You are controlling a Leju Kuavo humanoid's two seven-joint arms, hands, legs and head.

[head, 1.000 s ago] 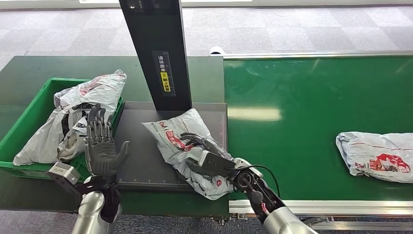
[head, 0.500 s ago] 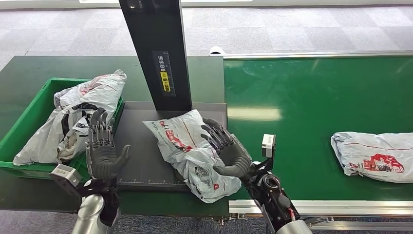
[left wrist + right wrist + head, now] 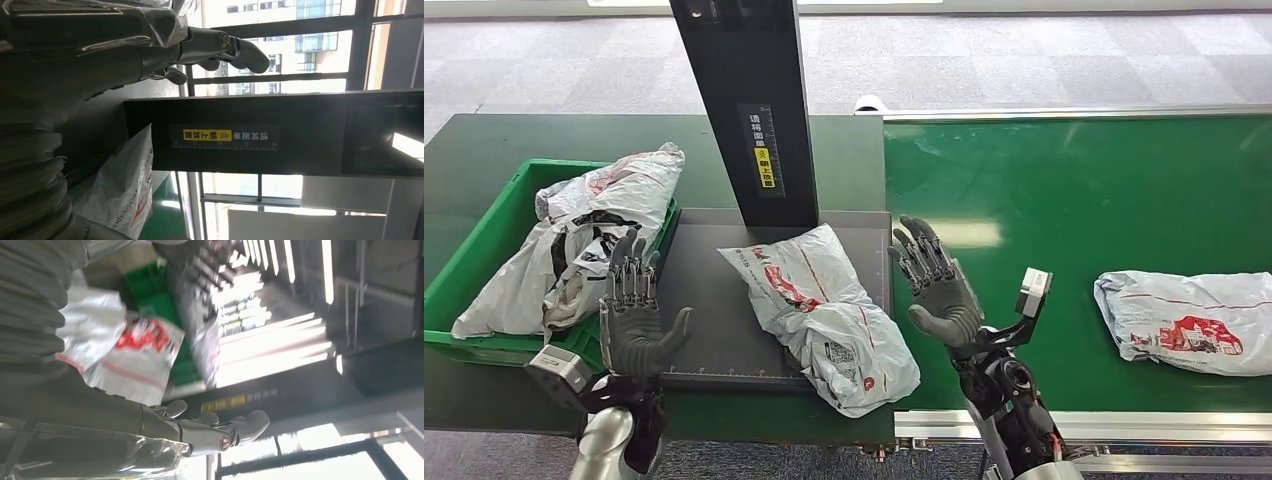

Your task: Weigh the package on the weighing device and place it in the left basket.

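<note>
You see one crinkled plastic package (image 3: 824, 315) on the flat dark weighing device (image 3: 714, 330), beside the green basket (image 3: 479, 255). Left hand (image 3: 632, 318) and right hand (image 3: 939, 288) are released, grasping nothing.

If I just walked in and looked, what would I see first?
You'd likely notice the crinkly white package lying on the dark weighing device, in front of a tall black post. The robot's left hand and right hand are raised open on either side of it. To the left a green basket holds more packages, and another package lies on the green conveyor belt to the right.
</note>
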